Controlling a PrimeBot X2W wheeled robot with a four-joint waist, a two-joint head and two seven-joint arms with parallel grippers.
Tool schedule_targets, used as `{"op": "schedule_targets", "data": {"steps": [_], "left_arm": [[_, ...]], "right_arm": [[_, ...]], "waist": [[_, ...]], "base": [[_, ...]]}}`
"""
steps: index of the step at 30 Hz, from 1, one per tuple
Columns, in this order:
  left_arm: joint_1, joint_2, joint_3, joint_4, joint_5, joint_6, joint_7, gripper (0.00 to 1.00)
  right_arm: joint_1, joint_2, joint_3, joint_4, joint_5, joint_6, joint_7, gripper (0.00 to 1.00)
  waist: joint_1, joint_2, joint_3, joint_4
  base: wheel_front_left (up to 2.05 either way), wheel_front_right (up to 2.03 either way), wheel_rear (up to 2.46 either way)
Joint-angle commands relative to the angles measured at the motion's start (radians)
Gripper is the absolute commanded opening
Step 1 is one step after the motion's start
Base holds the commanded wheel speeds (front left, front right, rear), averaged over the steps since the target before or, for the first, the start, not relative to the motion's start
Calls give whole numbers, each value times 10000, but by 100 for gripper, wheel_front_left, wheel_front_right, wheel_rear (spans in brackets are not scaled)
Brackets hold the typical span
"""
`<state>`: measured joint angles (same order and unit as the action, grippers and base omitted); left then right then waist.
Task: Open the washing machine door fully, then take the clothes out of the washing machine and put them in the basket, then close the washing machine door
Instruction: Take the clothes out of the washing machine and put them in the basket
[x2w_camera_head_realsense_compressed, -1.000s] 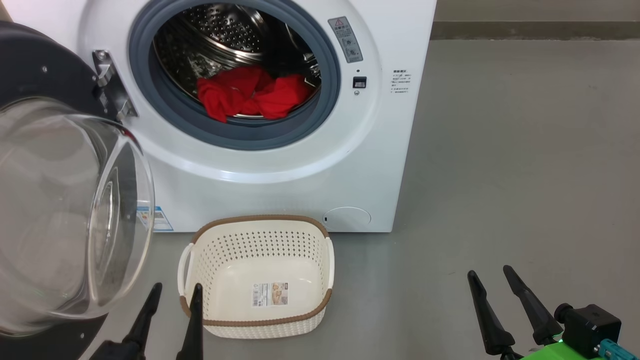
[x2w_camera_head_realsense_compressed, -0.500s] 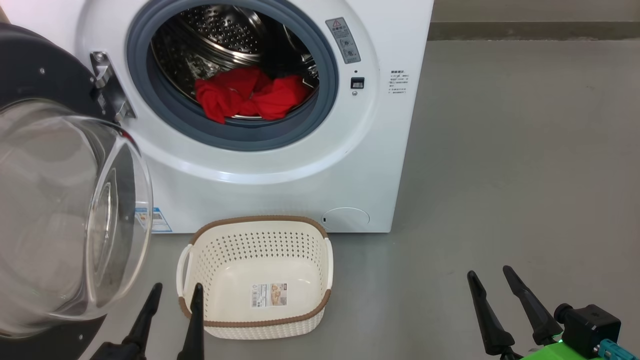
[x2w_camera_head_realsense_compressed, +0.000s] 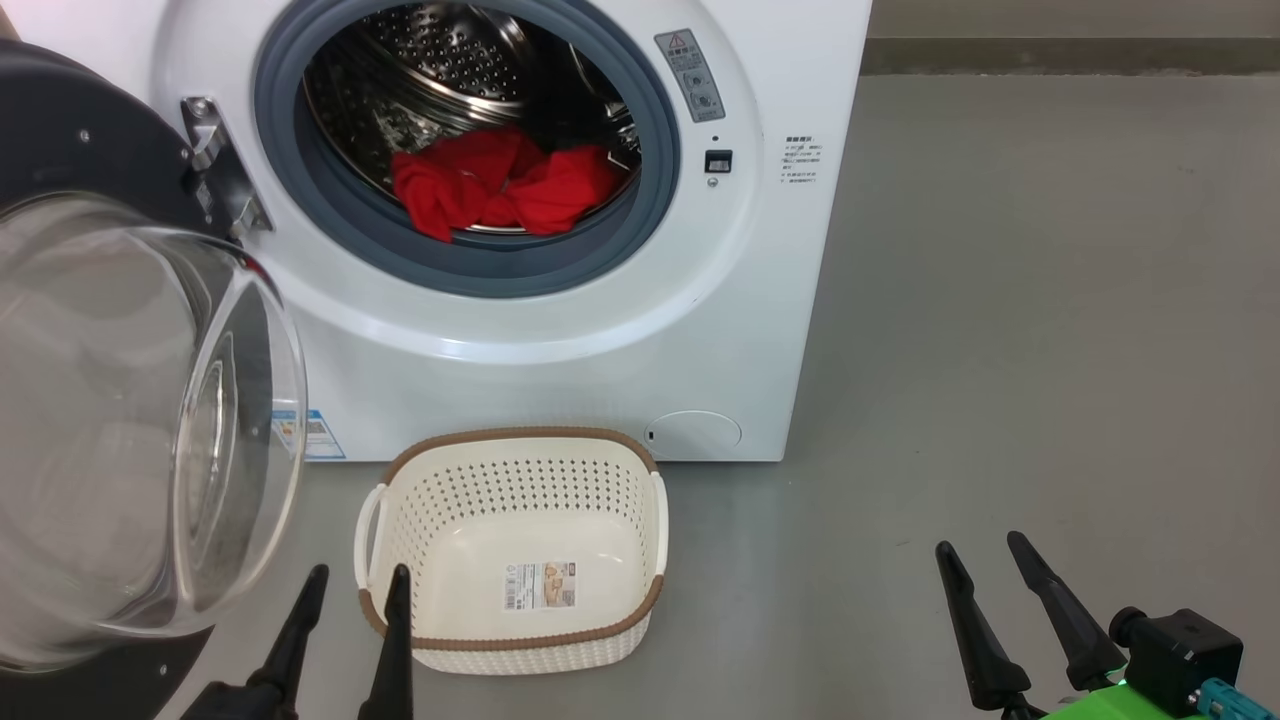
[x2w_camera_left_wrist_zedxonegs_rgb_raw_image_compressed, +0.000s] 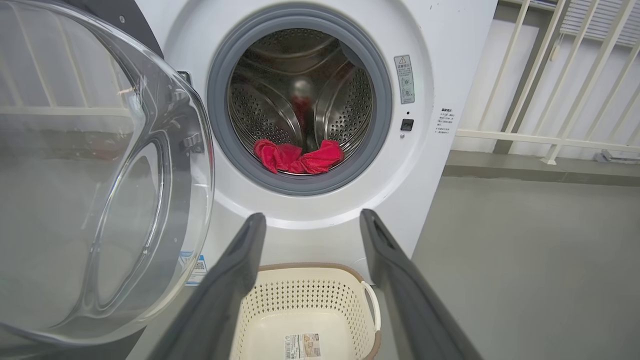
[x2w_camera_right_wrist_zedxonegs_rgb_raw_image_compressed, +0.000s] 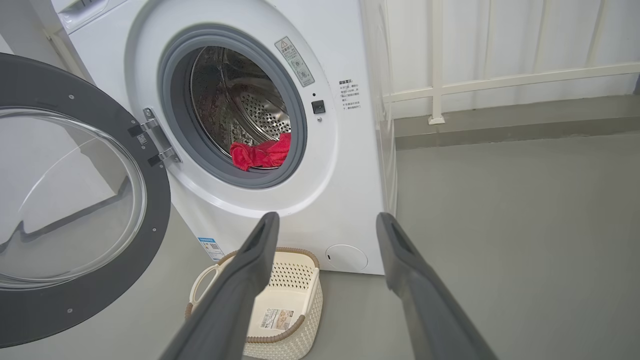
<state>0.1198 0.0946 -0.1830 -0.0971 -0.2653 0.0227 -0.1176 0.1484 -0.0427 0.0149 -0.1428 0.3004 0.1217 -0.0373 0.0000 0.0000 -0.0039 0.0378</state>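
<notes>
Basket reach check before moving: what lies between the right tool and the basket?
Just bare grey floor, in the head view, separates the right tool from the basket.

Head cam looks down from up close at the washer (x2w_camera_head_realsense_compressed: 560, 350) front and the basket (x2w_camera_head_realsense_compressed: 520, 433). Left wrist cam sits low, facing the washer nearly head-on, right beside the door (x2w_camera_left_wrist_zedxonegs_rgb_raw_image_compressed: 100, 175). Right wrist cam's further right, angled left. All three share those.

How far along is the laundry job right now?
Done: the door stands wide open. In hand: nothing, the left gripper and right gripper hang open and empty. Left: the clothes lie in the drum, the basket is empty, and the door needs closing.
</notes>
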Motion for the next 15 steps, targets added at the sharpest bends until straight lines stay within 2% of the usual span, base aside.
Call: {"op": "schedule_targets", "data": {"steps": [1, 15], "left_arm": [[-256, 68, 310, -287, -56, 75, 39, 100], [-361, 88, 320, -291, -387, 37, 12, 100]], "right_arm": [[-201, -75, 182, -233, -22, 90, -91, 100], [-304, -75, 193, -219, -10, 90, -84, 100]], "waist": [[0, 0, -1, 1], [0, 0, 121, -24]], "base": [[0, 0, 0], [0, 0, 0]]}}
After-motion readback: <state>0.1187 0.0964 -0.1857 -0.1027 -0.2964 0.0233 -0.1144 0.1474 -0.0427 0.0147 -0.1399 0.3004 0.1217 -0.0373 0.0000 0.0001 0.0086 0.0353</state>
